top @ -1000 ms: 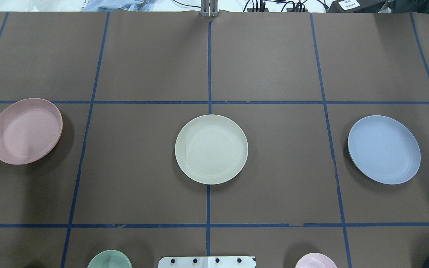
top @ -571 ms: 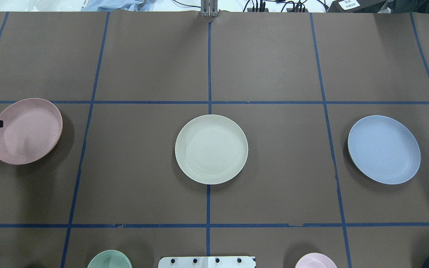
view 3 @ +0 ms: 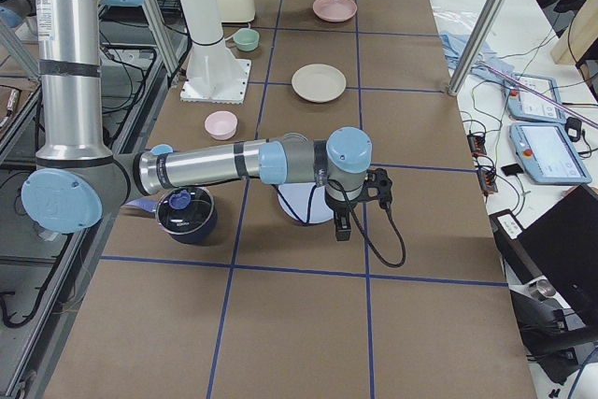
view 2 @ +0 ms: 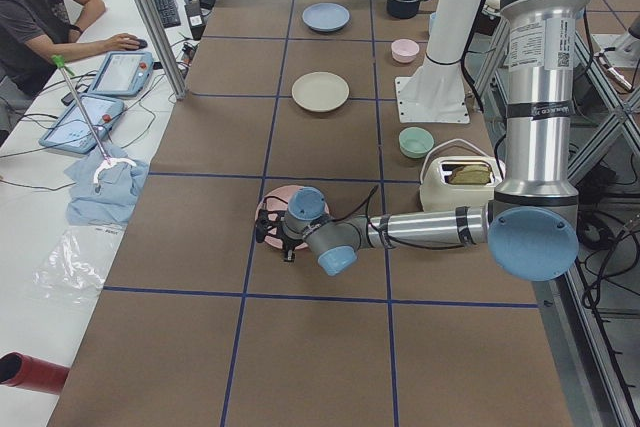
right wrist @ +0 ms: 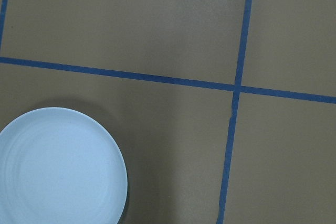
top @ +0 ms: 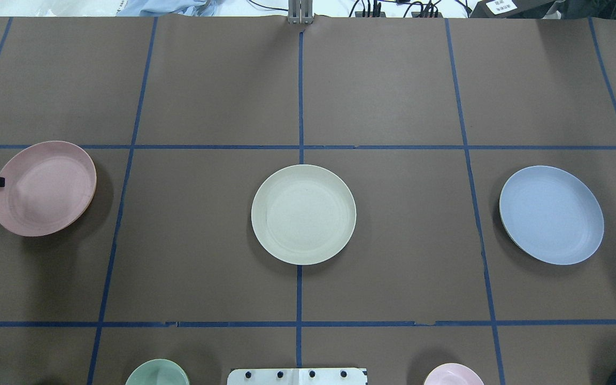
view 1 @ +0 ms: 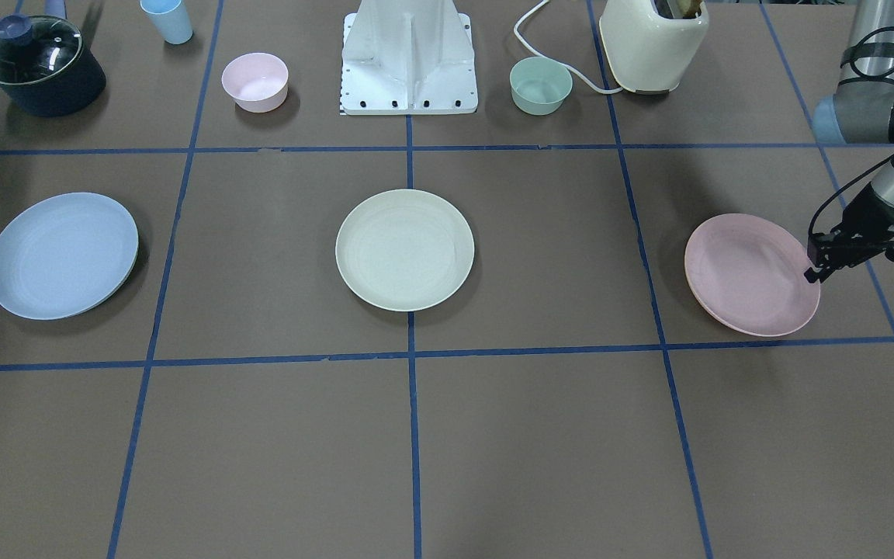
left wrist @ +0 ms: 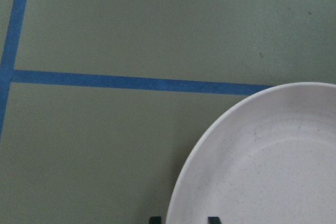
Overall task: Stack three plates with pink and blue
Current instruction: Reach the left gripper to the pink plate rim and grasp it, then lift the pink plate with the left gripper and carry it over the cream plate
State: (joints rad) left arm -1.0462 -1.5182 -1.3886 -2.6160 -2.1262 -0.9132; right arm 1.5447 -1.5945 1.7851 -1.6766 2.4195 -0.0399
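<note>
- Nearest the robot, flanking its base point(view 1: 410, 54), stand a mint bowl point(view 1: 541, 85) and a pink bowl point(view 1: 254, 81). A toaster point(view 1: 653, 43) is beyond the mint bowl. A pot point(view 1: 41, 66) and a cup point(view 1: 167, 19) are beyond the pink one.
- Farther out, the three plates lie in one row on the table point(top: 393, 80), well apart, each alone. The pink plate point(top: 46, 188) is at the robot's left. The cream plate point(top: 303, 214) sits mid-table on the tape line. The blue plate point(top: 551, 215) is at the right.
- The left gripper point(view 1: 813, 262) is low at the pink plate's outer edge. In the wrist view its fingertips point(left wrist: 212, 219) straddle the rim, one outside and one over the inside, with a narrow gap. I cannot tell whether they pinch it.
- The right gripper point(view 3: 341, 229) shows only in the side view. It points down just beside the blue plate, on the side away from the robot. It is fully open.
</note>
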